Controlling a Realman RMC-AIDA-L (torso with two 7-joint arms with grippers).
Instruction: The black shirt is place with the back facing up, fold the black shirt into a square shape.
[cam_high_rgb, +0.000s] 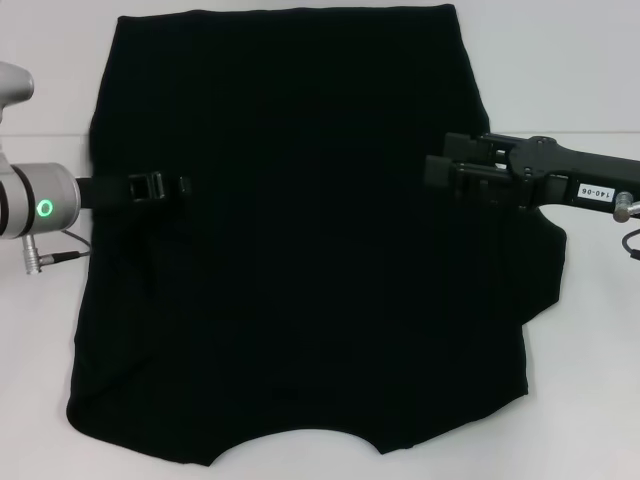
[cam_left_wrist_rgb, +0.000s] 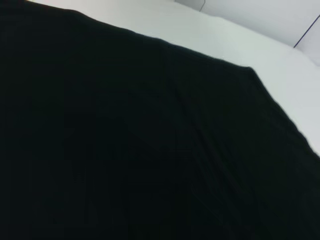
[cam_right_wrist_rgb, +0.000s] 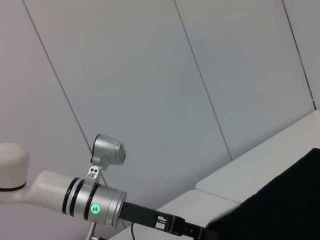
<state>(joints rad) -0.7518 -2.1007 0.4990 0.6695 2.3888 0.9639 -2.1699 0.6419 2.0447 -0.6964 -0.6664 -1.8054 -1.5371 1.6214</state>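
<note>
The black shirt (cam_high_rgb: 300, 250) lies spread over the white table (cam_high_rgb: 560, 70), with its curved neckline towards the near edge. A sleeve sticks out on the right side (cam_high_rgb: 545, 270). My left gripper (cam_high_rgb: 180, 186) reaches in from the left, over the shirt's left edge. My right gripper (cam_high_rgb: 435, 172) reaches in from the right, over the shirt's right part. Black cloth fills the left wrist view (cam_left_wrist_rgb: 125, 150). The right wrist view shows a corner of the shirt (cam_right_wrist_rgb: 280, 210) and the left gripper (cam_right_wrist_rgb: 192, 231) at its edge.
Bare white table (cam_left_wrist_rgb: 210, 35) shows around the shirt at the back and both sides. A grey panelled wall (cam_right_wrist_rgb: 175, 75) stands behind the left arm. A cable (cam_high_rgb: 60, 255) hangs from the left wrist.
</note>
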